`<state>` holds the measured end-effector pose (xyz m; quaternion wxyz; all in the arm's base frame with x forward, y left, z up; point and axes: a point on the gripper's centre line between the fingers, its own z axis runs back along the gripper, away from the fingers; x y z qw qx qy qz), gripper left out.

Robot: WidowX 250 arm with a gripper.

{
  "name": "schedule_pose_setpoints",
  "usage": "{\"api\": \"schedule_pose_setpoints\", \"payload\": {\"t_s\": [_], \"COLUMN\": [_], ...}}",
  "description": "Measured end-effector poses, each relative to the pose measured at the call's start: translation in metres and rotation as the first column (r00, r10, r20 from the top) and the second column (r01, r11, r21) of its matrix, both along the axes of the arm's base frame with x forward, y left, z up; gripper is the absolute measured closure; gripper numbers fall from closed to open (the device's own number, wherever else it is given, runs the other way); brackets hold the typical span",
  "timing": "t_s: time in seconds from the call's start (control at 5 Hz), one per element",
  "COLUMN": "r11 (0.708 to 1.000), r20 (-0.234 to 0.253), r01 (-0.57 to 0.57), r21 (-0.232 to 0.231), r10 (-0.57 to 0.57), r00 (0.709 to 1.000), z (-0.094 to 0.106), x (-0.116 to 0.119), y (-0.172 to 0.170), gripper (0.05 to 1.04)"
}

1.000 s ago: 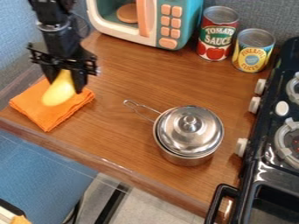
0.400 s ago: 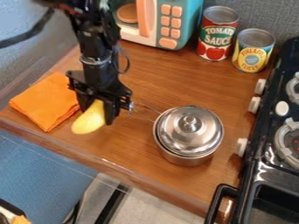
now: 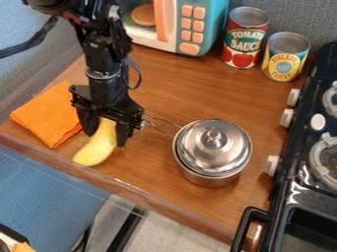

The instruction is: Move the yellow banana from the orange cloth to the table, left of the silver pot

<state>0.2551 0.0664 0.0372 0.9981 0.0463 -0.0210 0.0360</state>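
Firstly, one black two-finger gripper [image 3: 106,134], hanging over the left part of the wooden worktop [image 3: 184,93]; fingers pinching the upper end of a yellow banana. The banana [image 3: 97,148] slants down between them, lower end towards the worktop's front edge; whether that end touches the wood cannot be told.

Item: orange cloth [image 3: 46,115], folded into a flat pad, lying at the worktop's left corner, just beside the gripper.

Item: metal saucepan [image 3: 209,180], upright, right of the gripper and nearer the front edge than the back. Its lid [image 3: 223,153], domed, with round knob, sits on top; its wire handle [image 3: 166,121] points at the gripper and ends near it.

Item: toy microwave [image 3: 217,22], teal and white, peach buttons and door handle, at the back edge.

Item: two upright cans, near the back right corner: a taller red-and-green can [image 3: 244,42] and, just beside it, a shorter yellow-and-blue can [image 3: 285,59].

Item: black stove [image 3: 296,147], white knobs, along the right edge.
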Motion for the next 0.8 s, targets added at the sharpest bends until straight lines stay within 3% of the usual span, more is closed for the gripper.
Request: {"api": "schedule_pose_setpoints", "payload": {"t_s": [0.2, 0.4, 0.6, 0.8], "r11": [1.0, 1.0, 1.0, 0.999], "r20": [-0.004, 0.005, 0.055, 0.067], "r01": [0.003, 0.009, 0.018, 0.036], "r21": [-0.007, -0.006, 0.004, 0.009], "r10": [-0.003, -0.009, -0.019, -0.036], "r00": [1.0, 1.0, 0.998, 0.997], "z": [0.0, 0.011, 0.037, 0.052], "x": [-0.001, -0.003, -0.002, -0.003], "y": [-0.001, -0.003, -0.004, -0.004], "gripper": [0.073, 0.079, 0.083, 0.083]}}
